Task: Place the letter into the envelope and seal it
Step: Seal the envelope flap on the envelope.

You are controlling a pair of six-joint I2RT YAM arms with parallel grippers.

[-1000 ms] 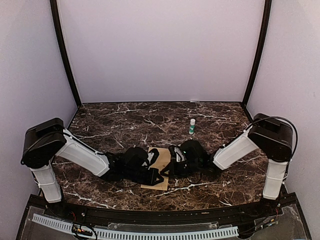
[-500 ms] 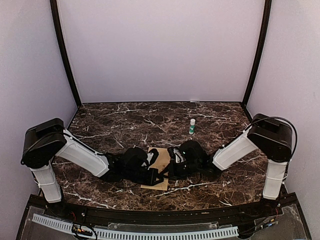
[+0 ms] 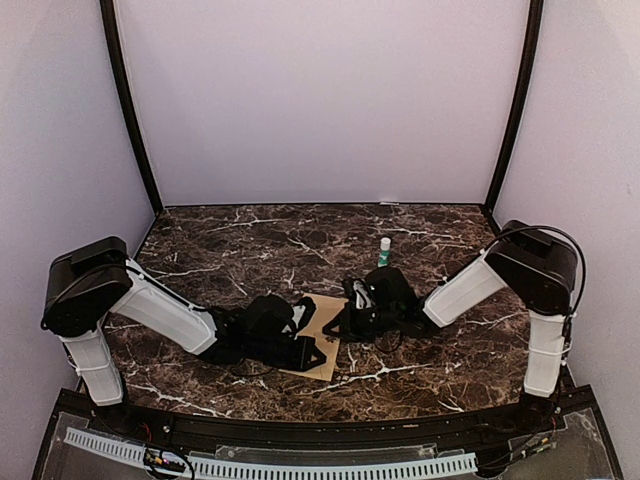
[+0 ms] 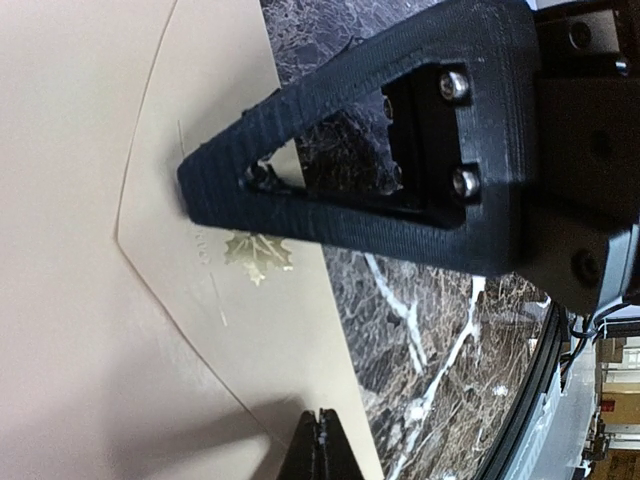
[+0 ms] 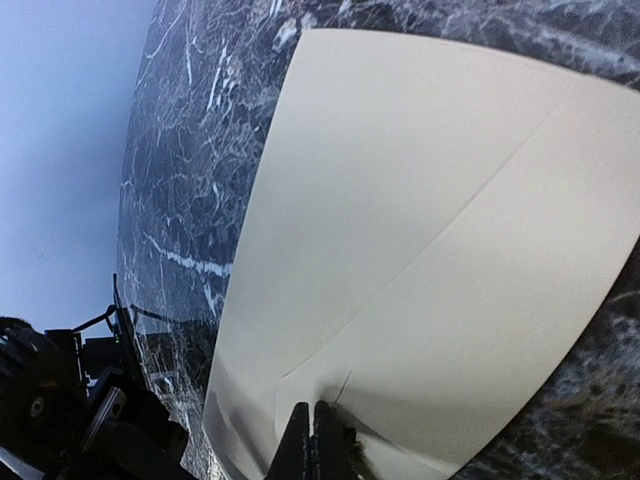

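The kraft-brown envelope [image 3: 323, 322] lies flat on the marble table [image 3: 230, 250] between my two grippers. In the left wrist view its flap is folded down, with a small leaf emblem [image 4: 258, 256] near the flap's point. My left gripper [image 4: 320, 432] is shut, its tips resting on the envelope [image 4: 110, 300] close to the edge. My right gripper [image 5: 310, 432] is shut too and presses its tips onto the envelope [image 5: 420, 230] by the flap seam; one of its fingers [image 4: 350, 180] shows across the left wrist view. The letter is hidden.
A small green-and-white glue stick [image 3: 384, 252] stands upright behind the right gripper [image 3: 338, 326]. The left gripper [image 3: 316, 350] lies low near the table's front rail [image 3: 300, 425]. The left arm [image 5: 60, 420] shows at the lower left of the right wrist view.
My right arm has shifted back and up a little, drawing its gripper toward the far side of the envelope and uncovering more of it. The left arm has not moved.
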